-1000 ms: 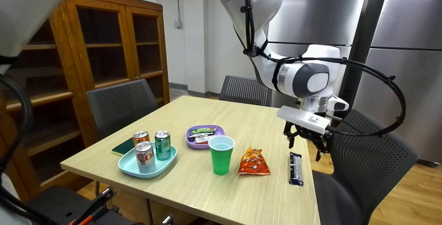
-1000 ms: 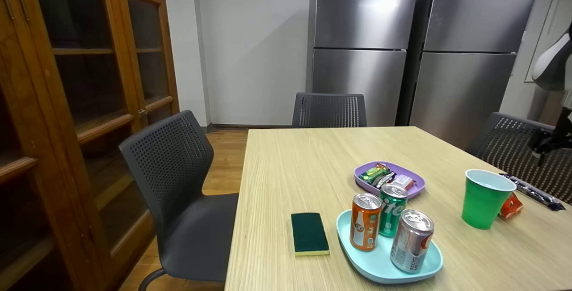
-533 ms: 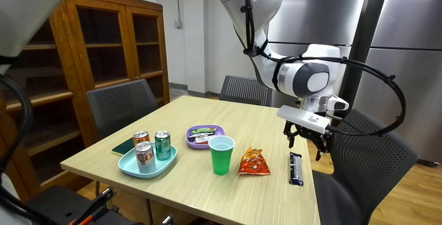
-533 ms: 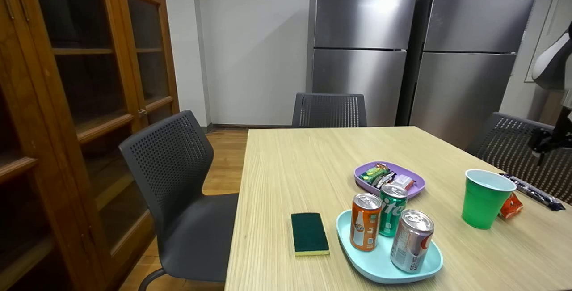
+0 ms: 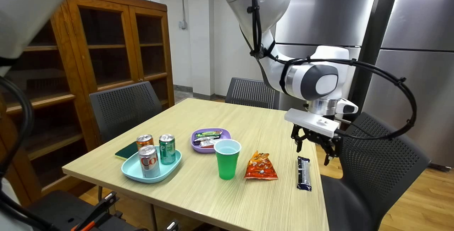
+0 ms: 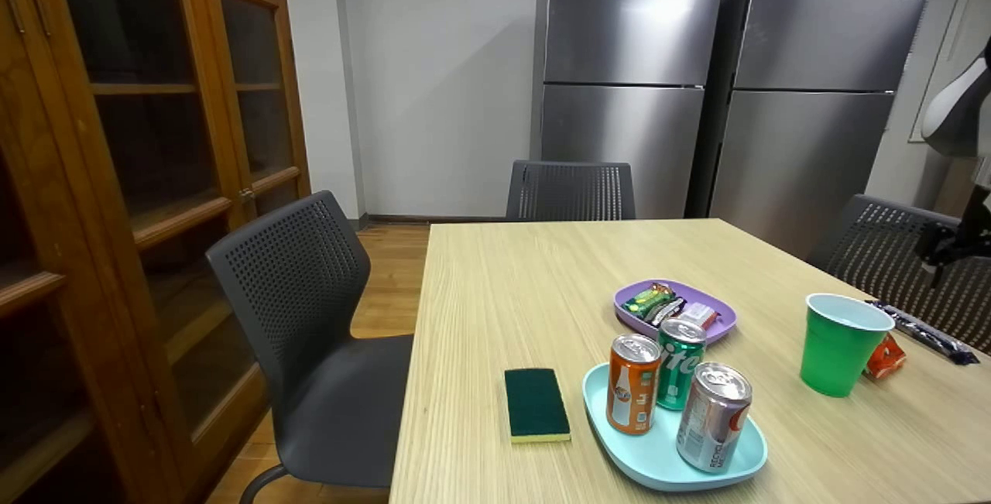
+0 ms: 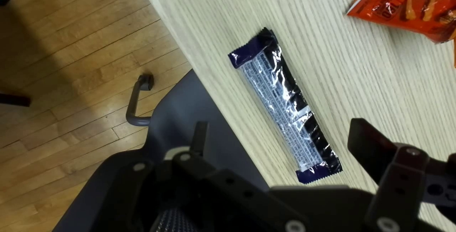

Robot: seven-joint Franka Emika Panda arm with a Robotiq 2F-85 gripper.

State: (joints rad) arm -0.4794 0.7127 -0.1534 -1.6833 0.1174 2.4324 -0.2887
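Turquoise tray [image 6: 646, 455] holds three cans [image 6: 676, 376] — bar [image 7: 285, 110] outside.

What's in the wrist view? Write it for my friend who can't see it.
A wrapped snack bar lies on a pale table, with the open, empty gripper at the bottom. An orange snack bag shows at top right, and a dark chair and wooden floor at left.

In an exterior view, the gripper [image 5: 313, 155] hangs at lower right, jaws apart, near a bar [image 5: 304, 173] on the table [image 5: 244, 121]. A bag [image 5: 260, 168] and a cup [image 5: 227, 165] sit lower centre, a purple tray [image 5: 203, 149] of snacks [image 5: 209, 137] mid-frame. At lower left, three cans [image 5: 149, 161] stand on a blue tray [image 5: 169, 171] beside a sponge [image 5: 127, 150]. A cabinet [image 5: 130, 46] fills the upper left.
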